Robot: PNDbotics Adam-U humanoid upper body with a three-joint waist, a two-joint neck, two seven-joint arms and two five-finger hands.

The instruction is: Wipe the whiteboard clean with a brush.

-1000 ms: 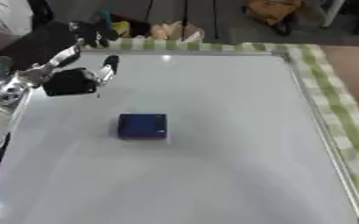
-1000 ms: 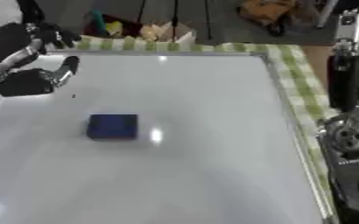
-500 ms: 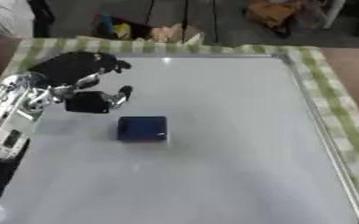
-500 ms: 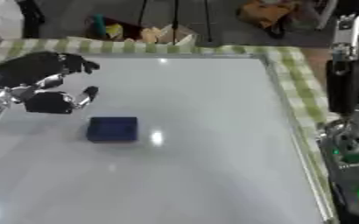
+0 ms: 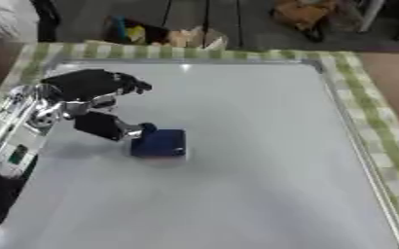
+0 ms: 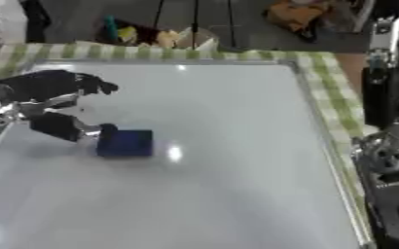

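A dark blue block-shaped brush (image 5: pixel 158 142) lies flat on the whiteboard (image 5: pixel 262 146), left of its middle. My left hand (image 5: pixel 90 91) hovers just left of the brush, open, with its fingers (image 5: pixel 128 84) spread above and behind the brush. Its thumb (image 5: pixel 141 130) reaches down to the brush's left edge and seems to touch it. Nothing is curled round the brush. The board looks white and glossy, and I make out no marks on it. The right arm (image 6: pixel 389 155) shows, at the right border of the right eye view; its hand shows there too, pointing up.
A silver frame (image 5: pixel 349 121) rims the board, which lies on a green checked cloth (image 5: pixel 382 126). Bags and clutter (image 5: pixel 160 34) sit on the floor beyond the far edge. The right arm stands beside the board's right side.
My left hand has come down almost straight to the brush's left side. The brush has not moved on the board; the view has shifted a little.
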